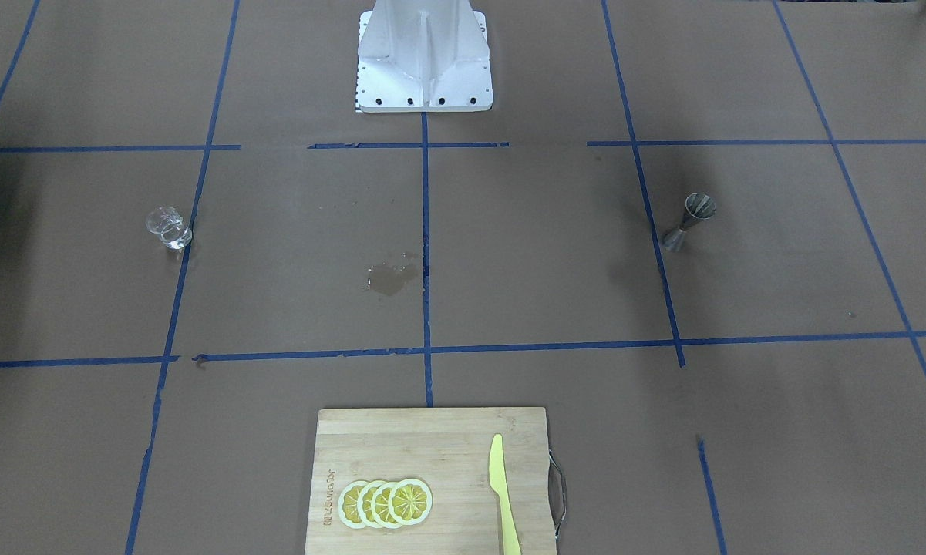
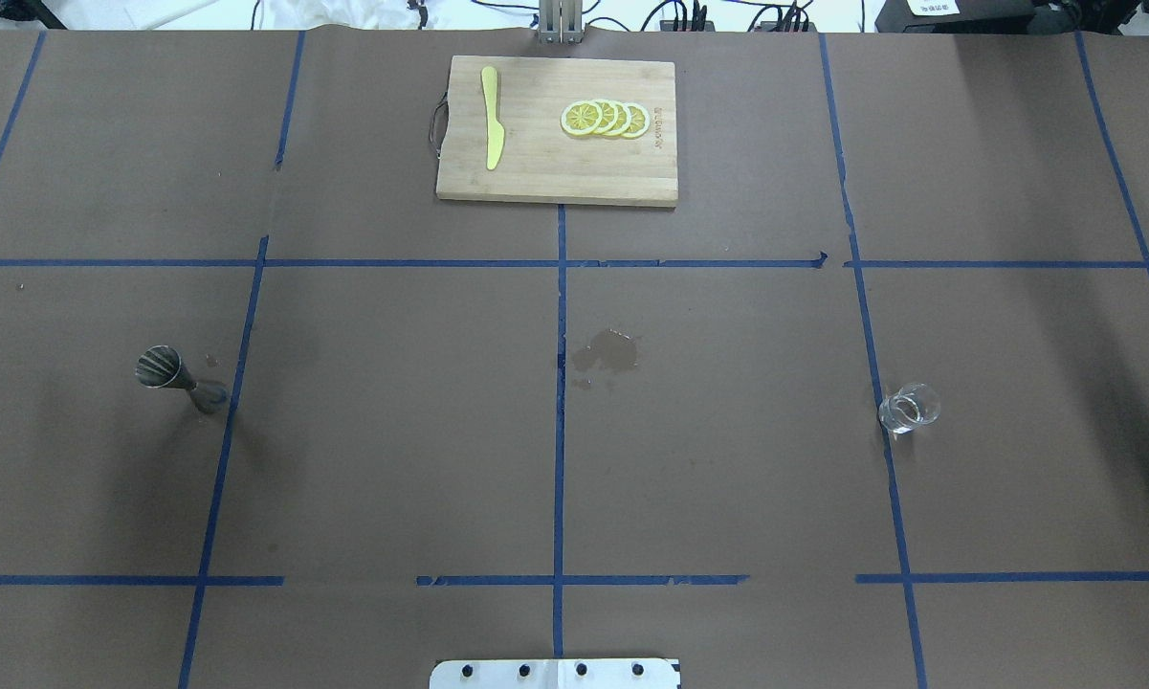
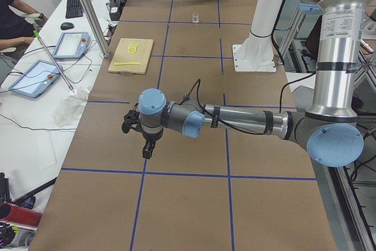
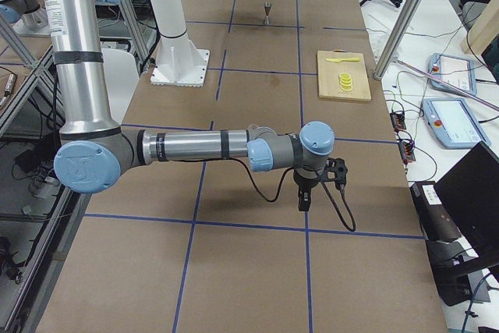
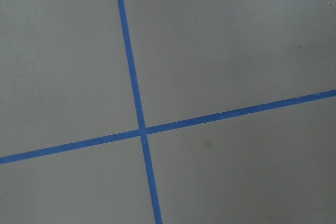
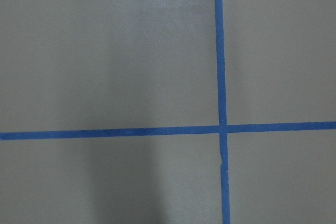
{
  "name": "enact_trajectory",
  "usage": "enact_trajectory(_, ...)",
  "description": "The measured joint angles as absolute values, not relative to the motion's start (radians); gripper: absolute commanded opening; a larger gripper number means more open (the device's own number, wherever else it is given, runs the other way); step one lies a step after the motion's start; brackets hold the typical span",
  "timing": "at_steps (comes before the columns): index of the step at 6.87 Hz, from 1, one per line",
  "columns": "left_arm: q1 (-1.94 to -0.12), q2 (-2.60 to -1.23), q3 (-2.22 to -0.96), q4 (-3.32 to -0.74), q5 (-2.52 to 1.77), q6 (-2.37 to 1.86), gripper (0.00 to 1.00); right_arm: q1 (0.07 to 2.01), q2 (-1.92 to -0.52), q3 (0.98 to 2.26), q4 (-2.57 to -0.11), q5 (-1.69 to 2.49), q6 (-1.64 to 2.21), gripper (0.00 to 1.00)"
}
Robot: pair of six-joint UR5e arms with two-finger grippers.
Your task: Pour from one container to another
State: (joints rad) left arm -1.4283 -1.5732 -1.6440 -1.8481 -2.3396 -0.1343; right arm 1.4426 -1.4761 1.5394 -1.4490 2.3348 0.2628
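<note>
Since the small clear glass measuring cup [image 2: 909, 409] standing at my right on the worktop [image 2: 727, 478] looks light, slick and breakable, I'd pinch its wall below the lip — gently; my jaws are wide open.

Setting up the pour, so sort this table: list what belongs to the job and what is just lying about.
Belongs to the pour:
- clear glass measuring cup
- steel jigger

Just lying about:
- wooden cutting board
- lemon slices
- yellow knife
- wet stain on the table paper
</note>
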Motion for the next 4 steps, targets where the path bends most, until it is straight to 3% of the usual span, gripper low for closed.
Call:
enact_trajectory(2, -1.339, -1.519, -1.640, -2.066, -2.323, -0.284, 1.00, 1.428, -1.487, 1.537, -1.408, 2.335, 0.264, 1.00)
enact_trajectory(4, -1.199, -1.393, -1.632, -2.523, -2.146, -0.628, 0.99, 1.417, -1.491, 1.537, -1.386, 2.336, 0.264, 1.00)
